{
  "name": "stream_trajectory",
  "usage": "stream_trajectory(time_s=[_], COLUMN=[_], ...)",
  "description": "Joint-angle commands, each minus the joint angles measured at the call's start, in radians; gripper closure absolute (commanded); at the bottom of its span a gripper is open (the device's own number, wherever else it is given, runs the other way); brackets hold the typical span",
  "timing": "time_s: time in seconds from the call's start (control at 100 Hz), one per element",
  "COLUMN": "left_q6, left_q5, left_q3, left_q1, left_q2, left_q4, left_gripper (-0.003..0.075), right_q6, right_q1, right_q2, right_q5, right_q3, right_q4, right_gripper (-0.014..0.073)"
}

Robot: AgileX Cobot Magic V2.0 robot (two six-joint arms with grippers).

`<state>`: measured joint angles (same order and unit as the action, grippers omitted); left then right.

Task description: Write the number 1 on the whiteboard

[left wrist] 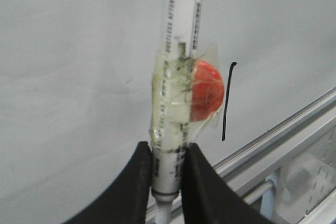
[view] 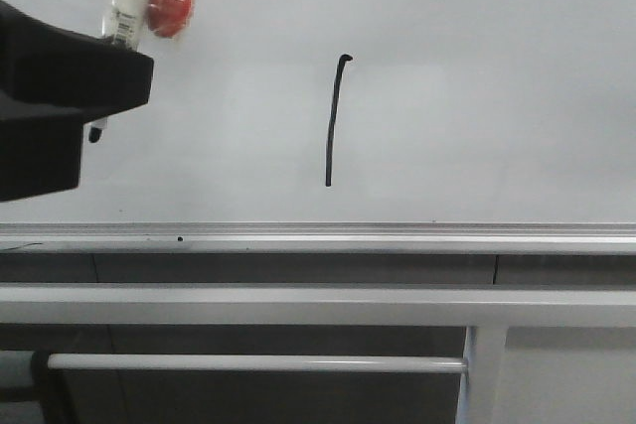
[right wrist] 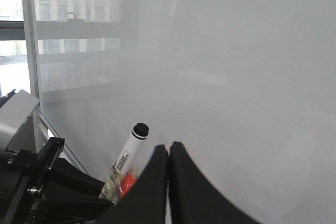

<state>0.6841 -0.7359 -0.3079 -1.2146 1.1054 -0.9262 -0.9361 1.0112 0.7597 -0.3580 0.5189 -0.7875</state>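
The whiteboard [view: 477,96] fills the front view above its silver rail [view: 318,238]. The number 1 [view: 336,121] is a thin black near-vertical stroke with a small hook on top, mid-board; it also shows in the left wrist view [left wrist: 227,100]. My left gripper [left wrist: 168,153] is shut on a white marker pen [left wrist: 176,77] with a red ball [left wrist: 207,90] taped to it. In the front view this gripper [view: 109,57] is at the far left, well left of the stroke. My right gripper [right wrist: 168,148] is shut and empty, held back from the board [right wrist: 236,77].
Below the rail run a grey frame bar [view: 318,305] and a thinner rod [view: 258,362]. In the right wrist view the left arm [right wrist: 47,182] with the marker [right wrist: 131,148] sits close beside my right fingers. The board's side edge [right wrist: 31,66] stands against windows.
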Motion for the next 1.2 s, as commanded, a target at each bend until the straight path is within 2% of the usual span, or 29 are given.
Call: stream_trajectory(time_s=[0.0, 0.08, 0.14, 0.38, 0.48, 0.58, 0.72, 0.94, 1.19], left_q6=[-0.085, -0.127, -0.137, -0.127, -0.127, -0.138, -0.140, -0.208, -0.227], left_q5=[-0.096, -0.167, -0.254, -0.615, -0.649, -0.649, -0.649, -0.649, -0.649], left_q3=[-0.009, 0.005, 0.012, 0.016, -0.012, -0.053, -0.111, -0.133, -0.133], left_q1=[-0.011, -0.053, -0.102, -0.405, -0.470, -0.469, -0.403, -0.293, -0.223], left_q2=[0.002, 0.008, 0.015, 0.125, 0.202, 0.270, 0.327, 0.333, 0.333], left_q4=[0.020, 0.006, -0.071, -0.373, -0.483, -0.486, -0.494, -0.504, -0.445], left_gripper=[0.0741, 0.0741, 0.0741, 0.0741, 0.0741, 0.0741, 0.0741, 0.0741, 0.0741], right_q6=[-0.037, -0.040, -0.040, -0.040, -0.056, -0.074, -0.074, -0.074, -0.074], right_q1=[-0.003, -0.003, -0.003, -0.003, -0.003, -0.003, -0.003, -0.003, -0.003], right_q2=[-0.024, -0.033, -0.042, -0.068, -0.068, -0.068, -0.068, -0.068, -0.068], right_q5=[-0.042, -0.033, -0.035, -0.035, -0.033, -0.035, -0.035, -0.035, -0.035], right_q3=[0.015, 0.001, -0.012, -0.038, -0.038, -0.038, -0.038, -0.038, -0.038], right_q4=[0.002, 0.002, -0.005, -0.010, -0.010, -0.010, -0.010, -0.010, -0.010], right_gripper=[0.0657, 0.0657, 0.0657, 0.0657, 0.0657, 0.0657, 0.0657, 0.0657, 0.0657])
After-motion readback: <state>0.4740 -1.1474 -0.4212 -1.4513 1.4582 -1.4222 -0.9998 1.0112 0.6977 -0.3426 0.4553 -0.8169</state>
